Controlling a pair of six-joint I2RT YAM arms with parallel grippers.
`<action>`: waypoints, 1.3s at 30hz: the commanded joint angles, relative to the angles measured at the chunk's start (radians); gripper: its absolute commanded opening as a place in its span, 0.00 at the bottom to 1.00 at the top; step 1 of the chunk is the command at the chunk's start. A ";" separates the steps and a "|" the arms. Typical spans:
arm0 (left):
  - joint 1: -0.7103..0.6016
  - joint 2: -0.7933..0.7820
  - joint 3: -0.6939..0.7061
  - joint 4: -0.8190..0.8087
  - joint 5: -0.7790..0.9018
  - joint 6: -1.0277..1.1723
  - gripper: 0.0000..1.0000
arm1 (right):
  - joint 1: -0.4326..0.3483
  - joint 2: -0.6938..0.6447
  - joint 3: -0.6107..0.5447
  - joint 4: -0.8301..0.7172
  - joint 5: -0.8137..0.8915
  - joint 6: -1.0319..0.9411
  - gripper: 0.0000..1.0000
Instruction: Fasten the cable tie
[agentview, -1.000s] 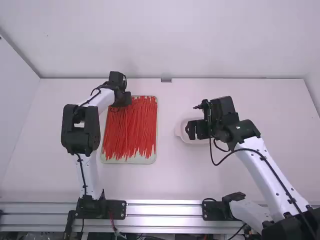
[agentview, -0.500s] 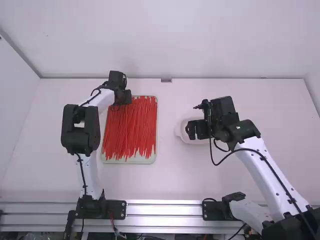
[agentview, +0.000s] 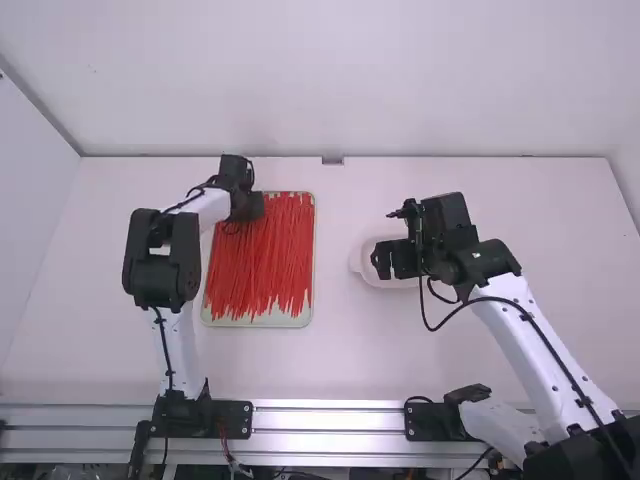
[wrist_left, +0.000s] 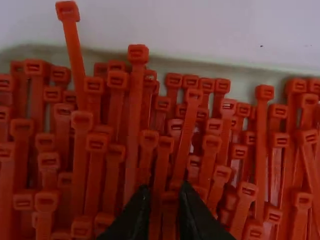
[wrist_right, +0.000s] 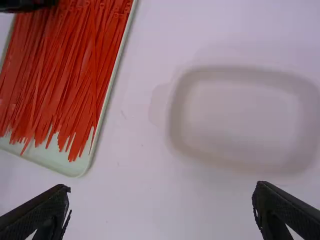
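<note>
A pale tray (agentview: 306, 318) holds a dense layer of red cable ties (agentview: 262, 258), heads toward the far edge. My left gripper (agentview: 243, 206) is down at the tray's far left corner. In the left wrist view its fingers (wrist_left: 136, 215) stand close together among the tie heads, closing on one cable tie (wrist_left: 161, 165) that runs between them. My right gripper (agentview: 393, 256) hangs above a white oval dish (agentview: 366, 268), well apart from the tray. Its fingertips (wrist_right: 55, 200) are spread wide with nothing between them; the dish (wrist_right: 240, 120) and the ties (wrist_right: 65, 75) lie below.
The white table (agentview: 450, 330) is bare around the tray and dish. A small grey fitting (agentview: 332, 158) sits at the back wall. The left arm's links (agentview: 160, 260) stand along the tray's left side.
The left gripper has shifted slightly toward the tray and lower, onto the tie heads. The right arm has stayed still.
</note>
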 joint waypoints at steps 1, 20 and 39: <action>-0.002 0.006 -0.014 0.003 0.004 -0.003 0.16 | -0.004 -0.014 0.027 -0.003 -0.003 0.003 0.98; -0.002 -0.032 0.298 -0.293 -0.022 -0.033 0.02 | -0.004 -0.014 0.027 0.001 -0.003 0.002 0.98; -0.096 -0.415 0.377 -0.546 -0.181 -0.085 0.02 | -0.002 -0.014 0.027 0.002 -0.005 -0.001 0.98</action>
